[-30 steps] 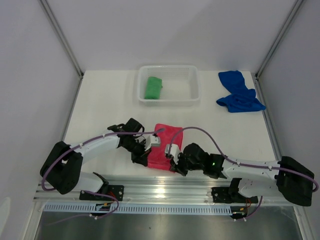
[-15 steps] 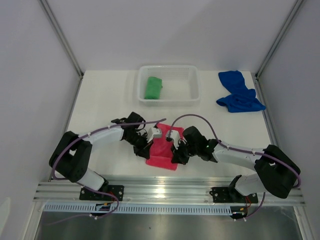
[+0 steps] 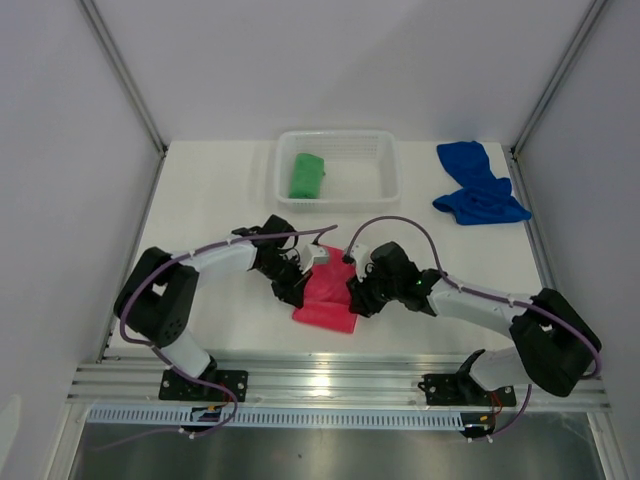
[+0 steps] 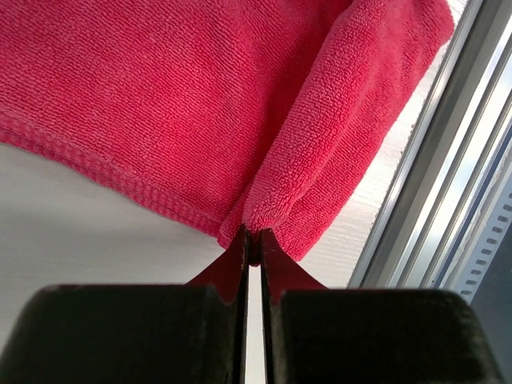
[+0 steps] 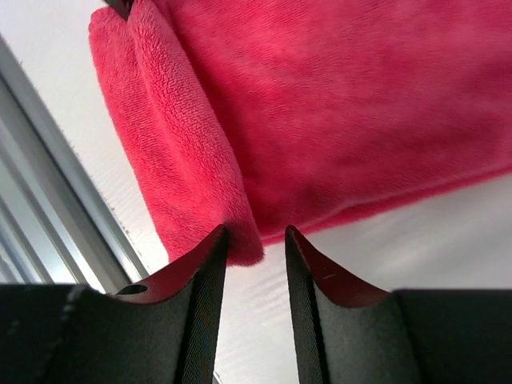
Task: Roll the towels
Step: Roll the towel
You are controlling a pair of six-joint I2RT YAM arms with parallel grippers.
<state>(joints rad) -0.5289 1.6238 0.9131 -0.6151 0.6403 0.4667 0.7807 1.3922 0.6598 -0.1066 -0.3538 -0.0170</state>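
Note:
The pink-red towel (image 3: 328, 300) lies on the table near the front edge, its near edge folded over into a first roll (image 4: 352, 120). My left gripper (image 3: 296, 291) is shut on the left end of that fold (image 4: 254, 240). My right gripper (image 3: 356, 299) is open at the right end of the fold (image 5: 256, 240), the towel's corner lying against one finger. The green towel (image 3: 306, 175) lies rolled in the white basket (image 3: 390, 185). The blue towel (image 3: 478, 186) lies crumpled at the back right.
The metal rail (image 3: 340, 380) runs along the table's front edge, close to the towel; it also shows in the left wrist view (image 4: 448, 200). White walls and frame posts enclose the table on three sides.
Both grippers moved away from the rail, carrying the towel's near edge up and over into a fold. The right gripper's jaws now stand apart at the fold's end.

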